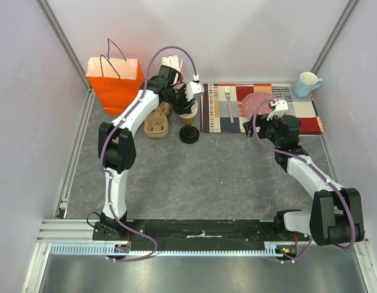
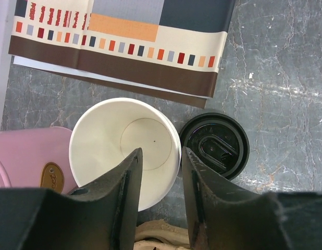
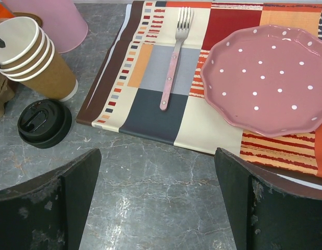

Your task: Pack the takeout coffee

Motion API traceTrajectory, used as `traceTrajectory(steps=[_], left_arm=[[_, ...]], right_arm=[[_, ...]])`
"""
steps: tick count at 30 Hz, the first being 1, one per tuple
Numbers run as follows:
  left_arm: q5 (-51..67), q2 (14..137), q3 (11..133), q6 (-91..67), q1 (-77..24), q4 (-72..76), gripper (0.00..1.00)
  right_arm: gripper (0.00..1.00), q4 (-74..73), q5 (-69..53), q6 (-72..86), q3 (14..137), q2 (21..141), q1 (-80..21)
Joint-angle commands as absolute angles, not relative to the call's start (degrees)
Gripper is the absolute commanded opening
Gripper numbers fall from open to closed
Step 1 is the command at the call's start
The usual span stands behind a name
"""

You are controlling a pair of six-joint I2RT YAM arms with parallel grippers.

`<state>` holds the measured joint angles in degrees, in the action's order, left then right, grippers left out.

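Left gripper (image 2: 159,153), jaws narrowly apart, straddles the stacked brown paper cups (image 2: 109,135) at the rim, likely to lift one; round black plastic lid (image 2: 214,146) beside them. Right gripper (image 3: 157,153) gapes empty.

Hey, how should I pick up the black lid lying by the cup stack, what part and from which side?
Grip the lid across its rim, coming straight down. It lies flat, so only the thin outer edge offers a hold. Pinch it left to right, since the cups stand close behind it.
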<state>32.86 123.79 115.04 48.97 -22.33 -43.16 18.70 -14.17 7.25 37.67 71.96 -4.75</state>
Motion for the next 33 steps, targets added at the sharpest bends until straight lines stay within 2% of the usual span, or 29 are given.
traceTrajectory(steps=[1,11,14,21,25,27,33], left_arm=[[31.8,124.4,117.9,51.1,-22.5,-42.4,0.42],[32.0,125.1,118.1,51.9,-22.5,-44.7,0.41],[32.0,125.2,118.2,52.3,-22.6,-44.8,0.38],[32.1,125.4,118.3,52.8,-22.7,-45.7,0.18],[32.3,125.4,118.3,53.0,-22.9,-46.0,0.15],[32.5,125.2,118.4,52.8,-22.9,-46.0,0.02],[34.3,123.0,118.4,49.2,-23.0,-45.8,0.02]], right_arm=[[0.98,20.2,-14.6,6.6,39.7,72.0,-5.0],[0.98,20.1,-14.6,6.5,39.7,72.2,-5.0],[0.98,20.2,-14.6,6.5,39.7,72.2,-5.0],[0.98,20.1,-14.5,6.4,39.6,71.9,-4.9],[0.98,20.2,-14.5,6.5,39.7,72.0,-5.0],[0.98,20.2,-14.6,6.5,39.6,71.9,-5.0],[0.98,20.2,-15.2,7.1,39.7,71.7,-5.0]])
